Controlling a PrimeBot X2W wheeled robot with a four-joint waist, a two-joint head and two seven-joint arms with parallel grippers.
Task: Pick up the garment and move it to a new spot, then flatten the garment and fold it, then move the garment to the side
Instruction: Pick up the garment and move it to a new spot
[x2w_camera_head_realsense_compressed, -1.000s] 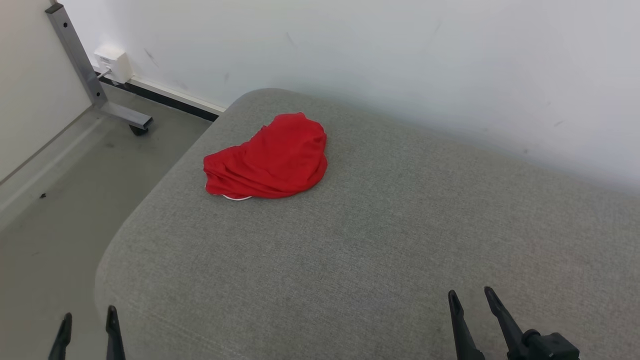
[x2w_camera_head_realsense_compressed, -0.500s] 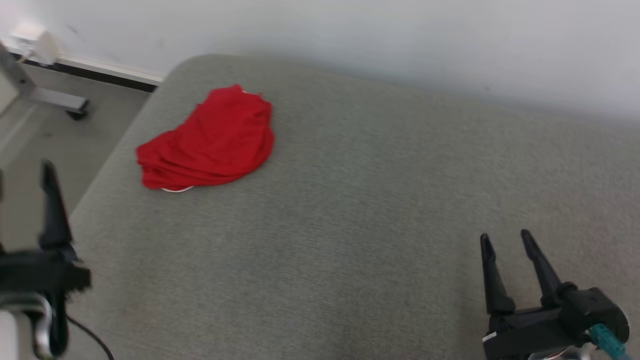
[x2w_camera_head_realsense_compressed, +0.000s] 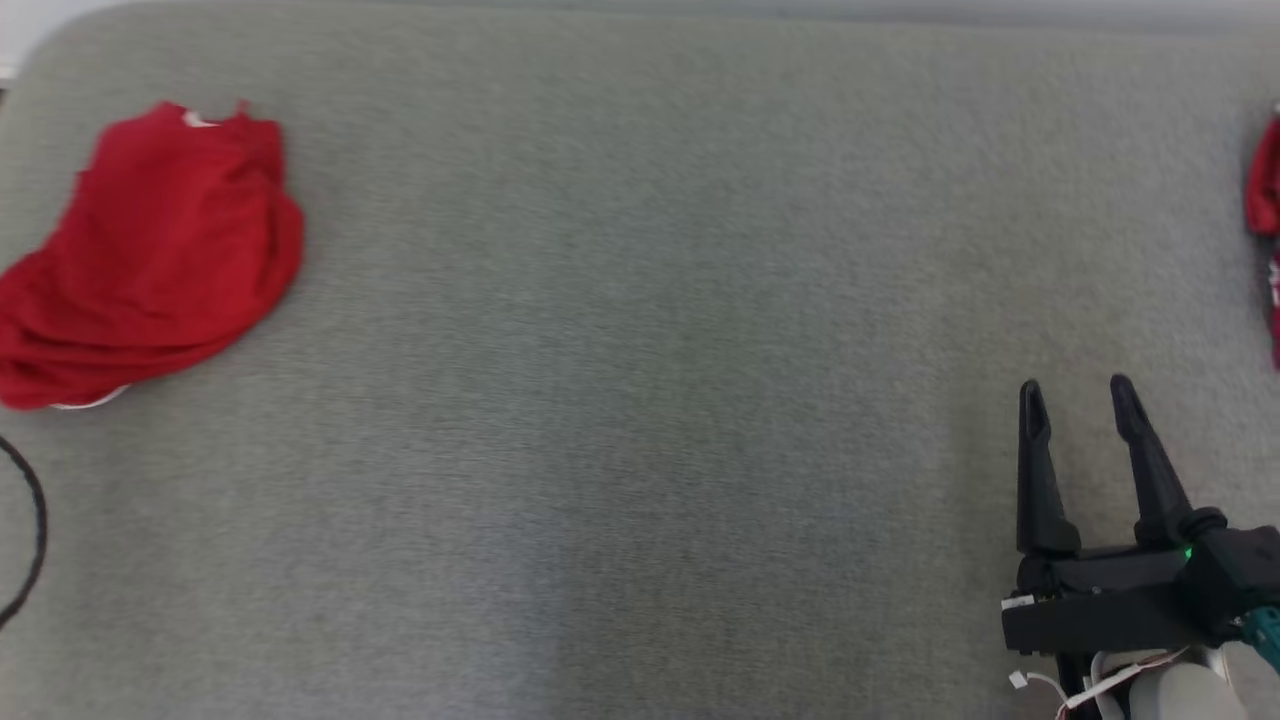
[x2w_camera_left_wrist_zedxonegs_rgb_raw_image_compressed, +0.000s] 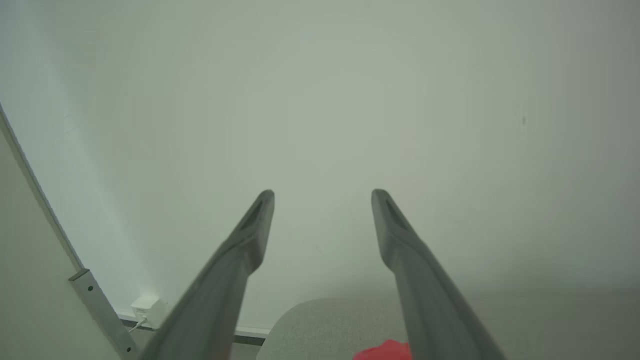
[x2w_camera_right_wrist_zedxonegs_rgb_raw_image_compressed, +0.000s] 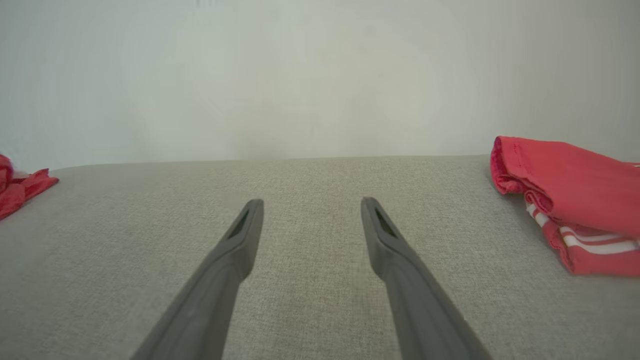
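Observation:
A crumpled red garment (x2w_camera_head_realsense_compressed: 150, 260) lies at the far left of the grey cushioned surface (x2w_camera_head_realsense_compressed: 640, 350); its edge also shows at the left of the right wrist view (x2w_camera_right_wrist_zedxonegs_rgb_raw_image_compressed: 20, 192) and at the bottom of the left wrist view (x2w_camera_left_wrist_zedxonegs_rgb_raw_image_compressed: 382, 351). My right gripper (x2w_camera_head_realsense_compressed: 1078, 398) hovers open over the surface at the lower right, far from that garment, with nothing between its fingers (x2w_camera_right_wrist_zedxonegs_rgb_raw_image_compressed: 240, 235). My left gripper (x2w_camera_left_wrist_zedxonegs_rgb_raw_image_compressed: 322, 197) is open and empty, raised and pointing at the white wall.
A second red garment with white stripes (x2w_camera_right_wrist_zedxonegs_rgb_raw_image_compressed: 570, 200) lies folded at the right edge of the surface (x2w_camera_head_realsense_compressed: 1265, 220). A black cable (x2w_camera_head_realsense_compressed: 30, 530) loops at the lower left. A white wall (x2w_camera_right_wrist_zedxonegs_rgb_raw_image_compressed: 320, 75) stands behind; a metal leg (x2w_camera_left_wrist_zedxonegs_rgb_raw_image_compressed: 95, 310) and wall box (x2w_camera_left_wrist_zedxonegs_rgb_raw_image_compressed: 147, 306) are at left.
The head camera has swung right and down, so the red garment slid to the picture's left edge. My left gripper left the head view; my right gripper rose higher in it.

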